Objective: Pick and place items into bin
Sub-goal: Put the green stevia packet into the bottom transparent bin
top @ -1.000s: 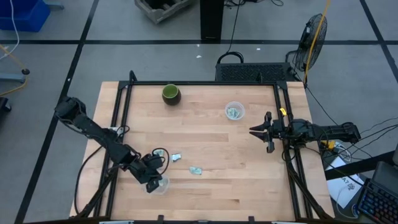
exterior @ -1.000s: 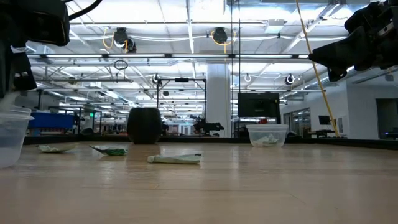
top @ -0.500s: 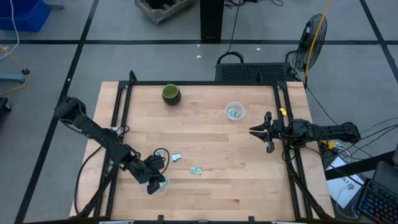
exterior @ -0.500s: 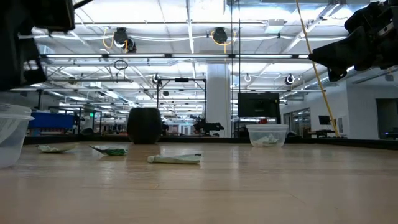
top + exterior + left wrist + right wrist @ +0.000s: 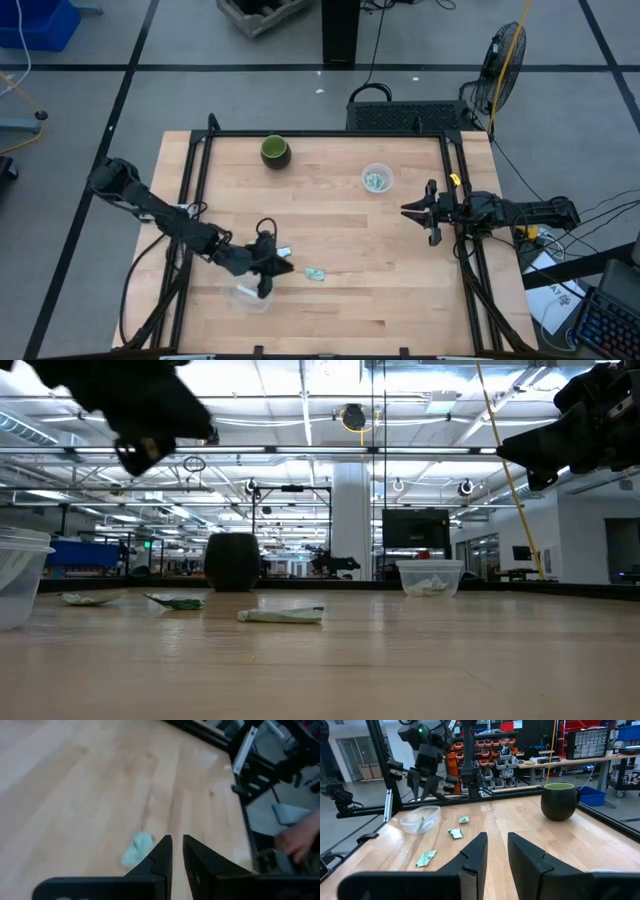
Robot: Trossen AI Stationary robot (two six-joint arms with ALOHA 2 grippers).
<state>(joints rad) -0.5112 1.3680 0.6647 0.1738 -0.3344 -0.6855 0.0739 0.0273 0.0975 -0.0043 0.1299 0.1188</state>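
At the near left corner of the table [image 5: 350, 300] a clear bin [image 5: 248, 296] sat with one wrapped piece inside, as the right wrist view showed. Just above it hung the left gripper [image 5: 272, 272], its fingers [image 5: 161, 854] drawn close with only a thin gap and nothing between them. Three loose items lay on the wood beside it: one just right of the gripper [image 5: 315, 273], one at its far side [image 5: 284, 252], and one further left [image 5: 88, 598] that was hidden by the arm from above. Over at the right edge the right gripper [image 5: 418, 212] waited in the air, its fingers [image 5: 475, 854] a little apart and empty. Beyond, toward the back of the table, stood a second clear cup [image 5: 377, 179] with several pieces in it, and a dark green cup [image 5: 274, 151] further left.
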